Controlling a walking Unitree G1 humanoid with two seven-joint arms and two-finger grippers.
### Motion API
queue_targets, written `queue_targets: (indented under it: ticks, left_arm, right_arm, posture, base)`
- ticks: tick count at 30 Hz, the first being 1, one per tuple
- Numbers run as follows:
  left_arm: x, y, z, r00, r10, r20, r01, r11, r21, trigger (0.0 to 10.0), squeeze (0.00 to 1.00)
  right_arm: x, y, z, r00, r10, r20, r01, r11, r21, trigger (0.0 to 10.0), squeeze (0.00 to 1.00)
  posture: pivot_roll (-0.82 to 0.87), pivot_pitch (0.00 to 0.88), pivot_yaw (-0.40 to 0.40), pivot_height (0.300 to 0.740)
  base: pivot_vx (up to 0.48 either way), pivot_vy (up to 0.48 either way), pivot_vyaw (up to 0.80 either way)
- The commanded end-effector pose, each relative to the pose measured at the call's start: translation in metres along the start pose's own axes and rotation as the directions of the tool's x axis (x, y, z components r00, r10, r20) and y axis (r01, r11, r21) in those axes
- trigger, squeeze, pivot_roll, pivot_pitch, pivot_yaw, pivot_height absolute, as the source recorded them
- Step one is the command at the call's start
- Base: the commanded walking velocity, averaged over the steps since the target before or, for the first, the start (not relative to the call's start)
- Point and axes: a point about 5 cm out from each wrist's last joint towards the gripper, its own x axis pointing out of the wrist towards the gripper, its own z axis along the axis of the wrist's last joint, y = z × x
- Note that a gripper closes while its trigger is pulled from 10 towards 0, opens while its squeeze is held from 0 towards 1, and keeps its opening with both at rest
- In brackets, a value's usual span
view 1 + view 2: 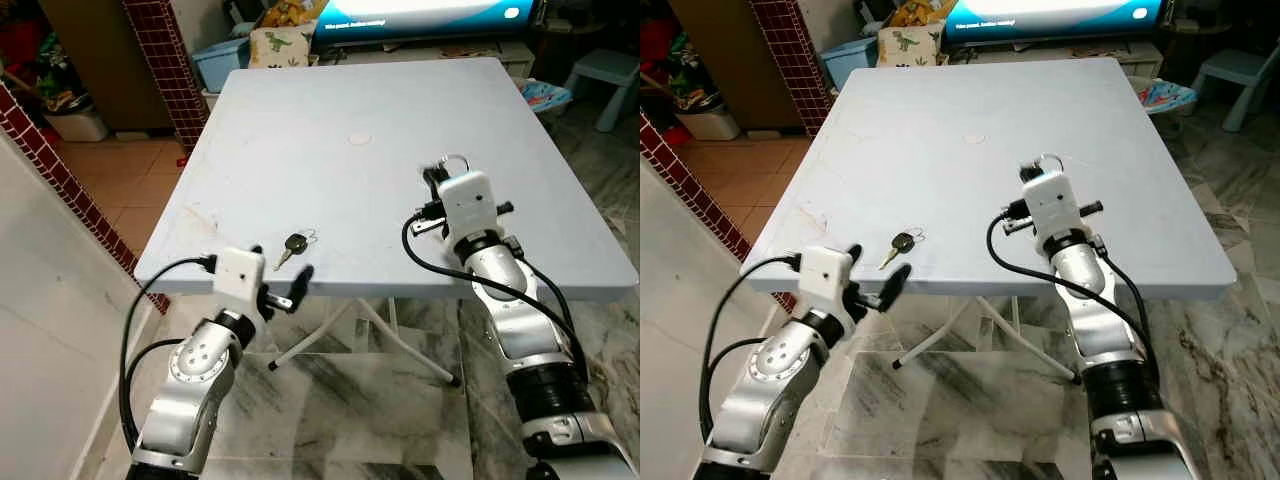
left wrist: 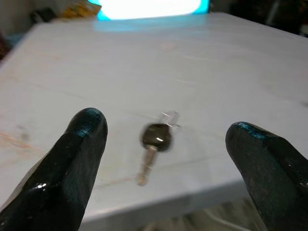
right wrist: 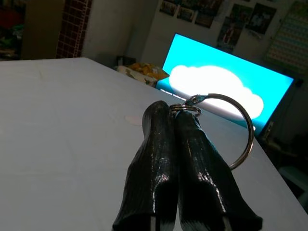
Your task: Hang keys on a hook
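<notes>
Left eye view is showing a pale grey table (image 1: 330, 190) with the robot standing at its near edge, both silver arms reaching over it. A single key (image 1: 294, 245) with a dark head and a small ring is lying flat on the surface, close to the near edge and toward the near left corner. The left gripper (image 1: 283, 282) is hovering at that same edge just short of the key, its two black fingers (image 2: 77, 159) standing wide apart with nothing between them; from the wrist camera the key is sitting between the two spread tips, a little beyond them (slightly blurred there).

Over on the right side, the right gripper (image 3: 175, 115) is being held above the surface, further in from the near edge, fingers pressed tightly together. They are pinching a metal ring (image 3: 240, 130), a large silver loop sticking out past the fingertips. Beyond the far edge a bright blue screen (image 1: 420, 15) is glowing.
</notes>
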Motion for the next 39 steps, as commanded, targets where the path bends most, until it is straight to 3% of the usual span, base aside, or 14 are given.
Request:
queue_targets:
  ticks: [1,7,12,39]
  left_arm:
    - [-0.002,0.007,-0.001,0.999,0.039,-0.002,-0.039,0.999,0.016,10.0,0.0]
    - [-0.001,0.01,-0.001,0.998,0.069,0.0,-0.069,0.997,0.019,10.0,0.0]
    - [0.002,0.009,-0.002,0.996,0.09,0.013,-0.09,0.996,0.025,10.0,0.0]
    - [0.006,0.016,-0.001,0.986,0.164,0.023,-0.165,0.986,0.038,10.0,0.0]
  right_arm:
    - [-0.004,0.002,0.006,1.0,0.001,0.015,-0.001,1.0,0.015,10.0,0.0]
    - [-0.015,0.003,0.009,1.0,0.007,0.028,-0.007,1.0,-0.002,10.0,0.0]
    - [-0.023,0.004,0.009,1.0,0.009,-0.003,-0.008,1.0,0.016,10.0,0.0]
    - [-0.025,0.018,0.017,0.999,0.044,-0.008,-0.044,0.997,0.059,10.0,0.0]
  posture:
    - [-0.06,0.048,0.098,0.74]
    - [-0.06,0.043,0.098,0.74]
    - [-0.07,0.043,0.097,0.74]
    - [-0.07,0.037,0.099,0.74]
  base:
    - [0.0,0.0,0.0]
    - [0.0,0.0,0.0]
    - [0.0,0.0,0.8]
    - [0.0,0.0,0.8]
